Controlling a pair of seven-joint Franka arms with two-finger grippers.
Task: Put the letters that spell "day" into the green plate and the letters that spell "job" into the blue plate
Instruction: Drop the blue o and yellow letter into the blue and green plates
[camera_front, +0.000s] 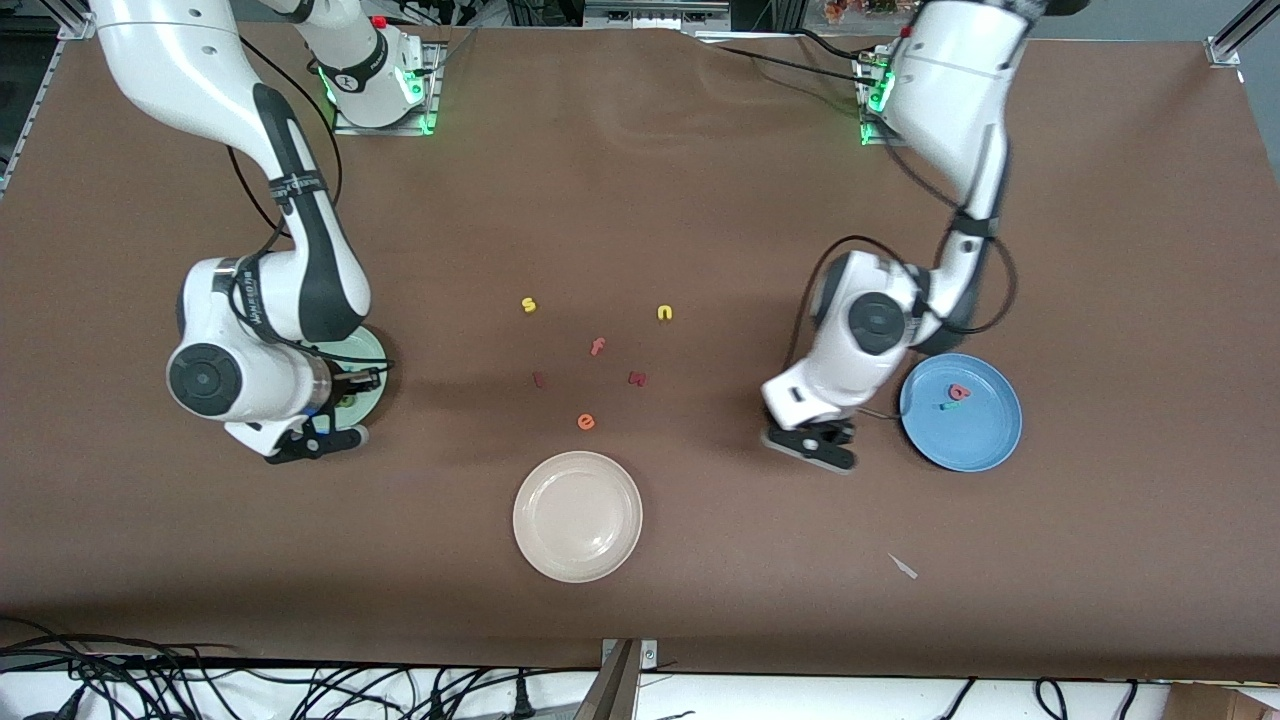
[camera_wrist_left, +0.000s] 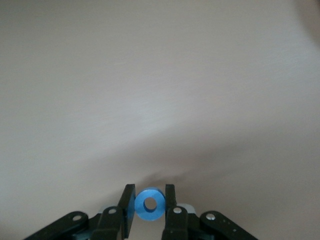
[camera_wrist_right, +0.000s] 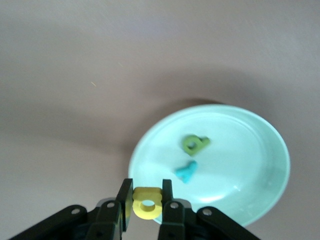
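Observation:
The left gripper (camera_front: 812, 445) (camera_wrist_left: 150, 190) is shut on the blue ring o (camera_wrist_left: 158, 213), over bare table beside the blue plate (camera_front: 985, 440). That plate holds the red-pink b (camera_front: 960, 392) and the teal j (camera_front: 945, 407). The right gripper (camera_front: 315, 440) (camera_wrist_right: 147, 186) is shut on the yellow a (camera_wrist_right: 142, 194), just off the rim of the green plate (camera_front: 370, 352) (camera_wrist_right: 240, 165). In the green plate lie the dark green d (camera_wrist_right: 195, 144) and the teal y (camera_wrist_right: 186, 171). In the front view the right arm hides most of the green plate.
Loose letters lie mid-table: a yellow s (camera_front: 529, 305), a yellow n (camera_front: 664, 313), a pink f (camera_front: 597, 347), an orange e (camera_front: 586, 422) and two small red ones (camera_front: 538, 379) (camera_front: 637, 378). A cream-white plate (camera_front: 577, 516) stands nearer the front camera. A pale scrap (camera_front: 903, 566) lies beyond it toward the left arm's end.

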